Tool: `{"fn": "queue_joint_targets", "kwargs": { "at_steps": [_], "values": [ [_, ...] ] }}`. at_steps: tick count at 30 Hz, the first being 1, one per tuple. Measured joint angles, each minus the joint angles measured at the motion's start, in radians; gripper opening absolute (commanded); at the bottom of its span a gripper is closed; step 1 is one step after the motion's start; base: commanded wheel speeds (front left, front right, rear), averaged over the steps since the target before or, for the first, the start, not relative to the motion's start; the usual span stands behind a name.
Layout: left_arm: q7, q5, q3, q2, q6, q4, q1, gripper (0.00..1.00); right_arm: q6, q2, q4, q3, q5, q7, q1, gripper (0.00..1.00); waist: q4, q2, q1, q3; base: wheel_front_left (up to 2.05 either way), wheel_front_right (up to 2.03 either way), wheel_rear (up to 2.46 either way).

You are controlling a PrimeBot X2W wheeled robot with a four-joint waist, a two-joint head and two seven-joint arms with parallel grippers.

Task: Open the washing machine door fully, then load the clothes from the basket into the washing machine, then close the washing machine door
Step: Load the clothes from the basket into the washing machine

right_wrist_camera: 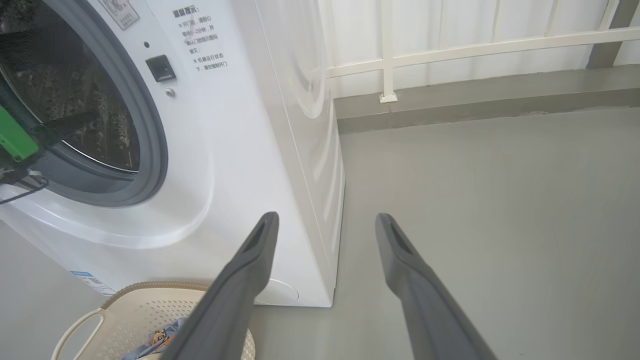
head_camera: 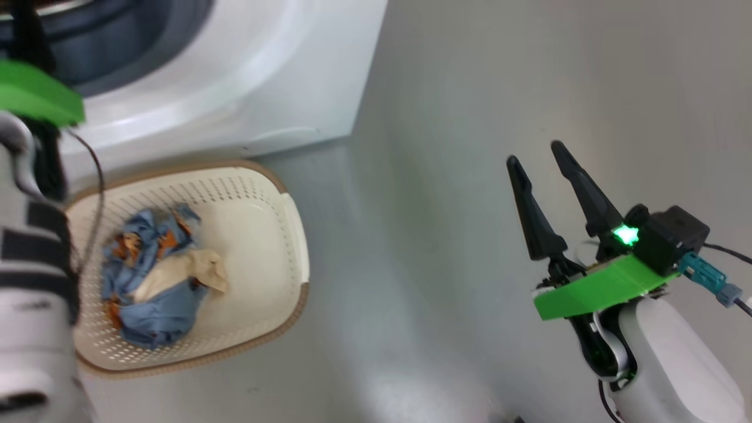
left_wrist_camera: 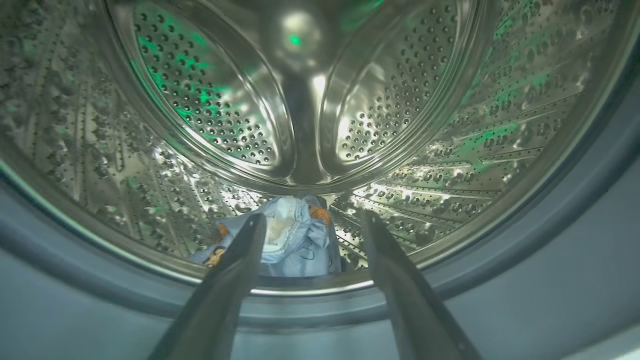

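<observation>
Grey floor (head_camera: 446,176) under my right gripper (head_camera: 533,151), spread wide, empty; my left gripper (left_wrist_camera: 314,216) gapes before a light-blue printed bundle (left_wrist_camera: 295,245) in the steel drum (left_wrist_camera: 450,150).

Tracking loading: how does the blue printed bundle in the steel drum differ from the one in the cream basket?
Drum bundle: loaded, in the steel drum, before the open left gripper. Basket bundle: not loaded, in the perforated cream basket, cream lining on top. Both: light blue, orange figures.
</observation>
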Motion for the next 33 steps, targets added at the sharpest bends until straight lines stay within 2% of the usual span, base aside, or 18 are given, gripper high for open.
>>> {"fn": "queue_joint_targets", "kwargs": {
  "at_steps": [11,21,33],
  "values": [
    [0.000,0.055,0.065,-0.074,-0.010,-0.205,0.279,1.00,0.000,-0.035,0.016,-0.041,0.000,0.000,0.079,1.00,0.062,0.0000,0.0000,-0.139,0.00,0.00,0.00],
    [0.000,0.132,0.078,-0.129,-0.008,-0.342,0.465,1.00,0.000,-0.070,0.025,-0.074,0.000,0.000,0.147,1.00,0.120,0.0000,0.0000,-0.247,0.00,0.00,0.00],
    [0.000,0.178,0.082,-0.148,-0.005,-0.460,0.694,1.00,0.000,-0.078,0.030,-0.096,0.000,0.000,0.217,1.00,0.163,0.0000,-0.0001,-0.352,0.00,0.00,0.00]
  ]
}}
